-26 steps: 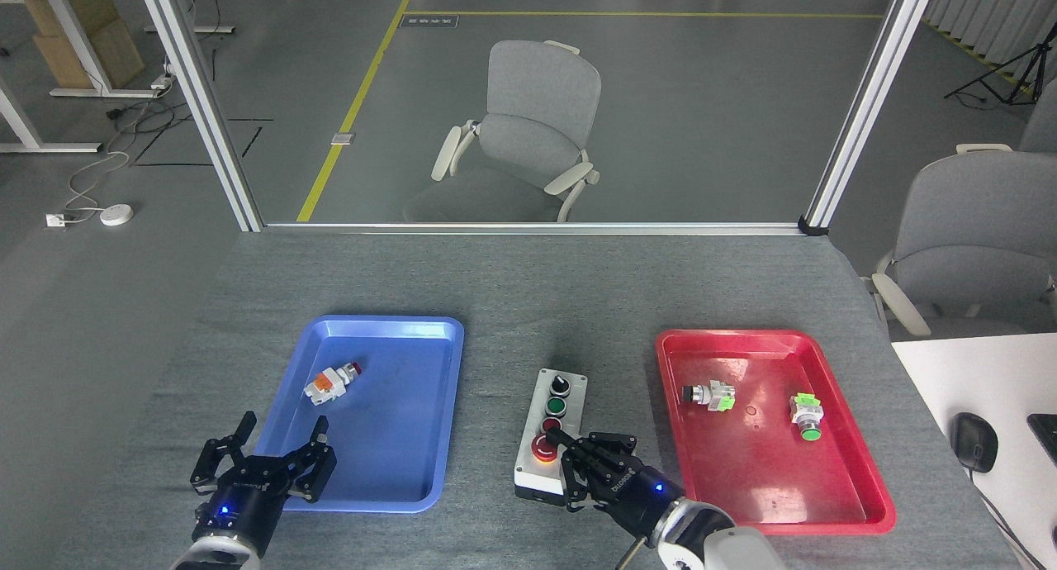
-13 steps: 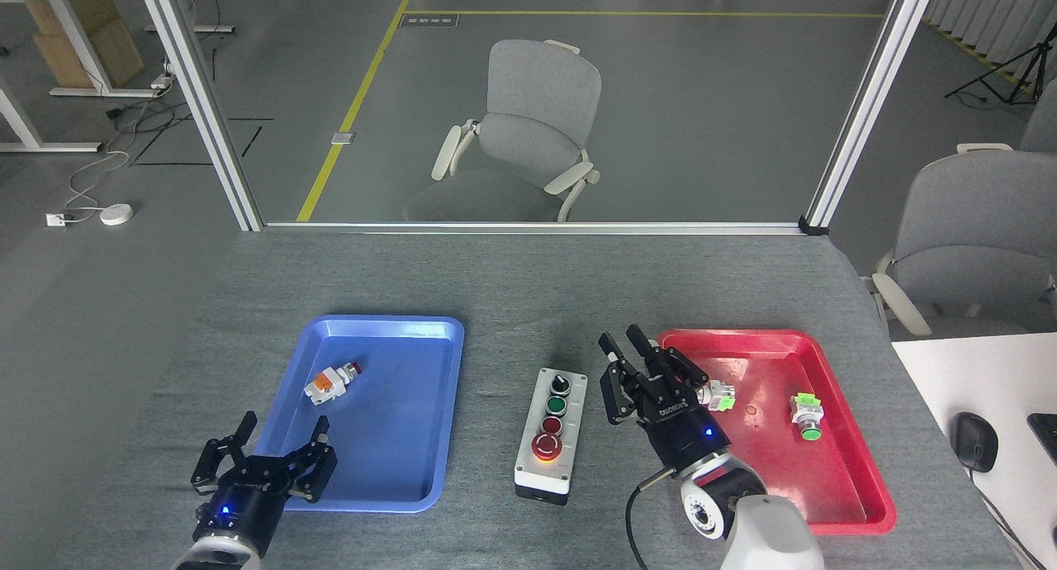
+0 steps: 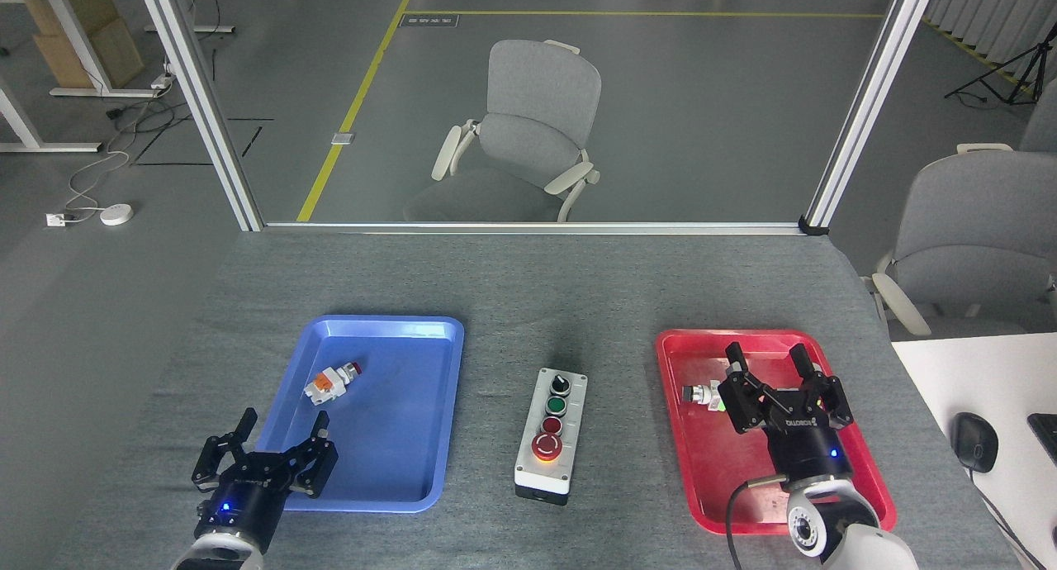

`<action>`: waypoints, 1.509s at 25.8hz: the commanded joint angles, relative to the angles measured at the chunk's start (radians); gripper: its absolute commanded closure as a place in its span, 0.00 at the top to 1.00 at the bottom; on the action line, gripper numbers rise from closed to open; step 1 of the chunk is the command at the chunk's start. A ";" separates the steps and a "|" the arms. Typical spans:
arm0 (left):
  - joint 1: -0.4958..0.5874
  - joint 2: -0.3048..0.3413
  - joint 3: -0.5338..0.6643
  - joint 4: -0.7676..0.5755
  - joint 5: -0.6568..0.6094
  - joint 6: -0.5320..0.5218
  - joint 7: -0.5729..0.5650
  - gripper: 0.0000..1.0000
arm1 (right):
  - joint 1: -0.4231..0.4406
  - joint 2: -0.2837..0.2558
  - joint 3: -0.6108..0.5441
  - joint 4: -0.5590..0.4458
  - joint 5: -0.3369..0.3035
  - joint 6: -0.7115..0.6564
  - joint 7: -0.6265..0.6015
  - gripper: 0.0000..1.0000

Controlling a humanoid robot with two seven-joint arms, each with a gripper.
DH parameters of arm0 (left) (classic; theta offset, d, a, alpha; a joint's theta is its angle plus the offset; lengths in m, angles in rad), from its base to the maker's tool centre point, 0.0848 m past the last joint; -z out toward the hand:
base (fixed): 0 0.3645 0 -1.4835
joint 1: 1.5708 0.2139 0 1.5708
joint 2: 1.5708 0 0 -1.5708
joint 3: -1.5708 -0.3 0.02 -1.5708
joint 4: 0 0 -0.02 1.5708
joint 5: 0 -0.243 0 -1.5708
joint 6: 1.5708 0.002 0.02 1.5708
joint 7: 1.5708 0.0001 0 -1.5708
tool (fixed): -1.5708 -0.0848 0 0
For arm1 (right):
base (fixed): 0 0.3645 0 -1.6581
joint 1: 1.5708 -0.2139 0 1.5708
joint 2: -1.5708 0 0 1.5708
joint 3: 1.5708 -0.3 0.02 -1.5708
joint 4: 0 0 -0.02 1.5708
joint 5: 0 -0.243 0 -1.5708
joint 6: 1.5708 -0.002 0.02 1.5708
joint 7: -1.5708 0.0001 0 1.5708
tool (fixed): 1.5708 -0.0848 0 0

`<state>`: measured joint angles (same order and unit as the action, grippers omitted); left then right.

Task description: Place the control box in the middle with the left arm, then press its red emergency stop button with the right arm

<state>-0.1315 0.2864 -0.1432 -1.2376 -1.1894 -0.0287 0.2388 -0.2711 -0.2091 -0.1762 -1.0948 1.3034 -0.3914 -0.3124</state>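
The control box (image 3: 550,434), light grey with a black base, stands on the bare grey cloth between the two trays. Its red emergency stop button (image 3: 546,447) sits at the near end of the button row, uncovered. My left gripper (image 3: 282,427) is open with nothing in it, at the near-left corner of the blue tray (image 3: 438,388). Over the red tray (image 3: 863,479), well to the right of the box, my right gripper (image 3: 767,359) is open and holds nothing.
A loose orange-and-white push-button part (image 3: 329,382) lies in the blue tray. A white-and-green part (image 3: 702,395) lies in the red tray, partly behind my right gripper. A white desk with a mouse (image 3: 974,442) borders the table on the right.
My right gripper has lifted off the emergency stop button, swung right over the red tray, and opened. The box and my left gripper have stayed in place.
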 commanded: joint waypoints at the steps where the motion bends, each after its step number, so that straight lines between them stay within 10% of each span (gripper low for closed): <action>1: -0.011 -0.007 0.016 -0.020 0.004 -0.003 -0.006 0.99 | 0.062 -0.007 -0.039 -0.004 0.027 0.048 0.016 0.98; 14: -0.017 -0.006 0.077 -0.169 0.039 -0.014 -0.159 0.99 | 0.138 0.002 -0.039 -0.137 0.039 0.161 0.242 0.98; 39: -0.019 -0.012 0.076 -0.164 0.036 -0.017 -0.148 0.99 | 0.139 -0.012 -0.042 -0.131 0.031 0.170 0.122 0.99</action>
<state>-0.1499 0.2746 -0.0663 -1.4022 -1.1525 -0.0462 0.0863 -0.1325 -0.2228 -0.2175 -1.2257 1.3356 -0.2197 -0.1961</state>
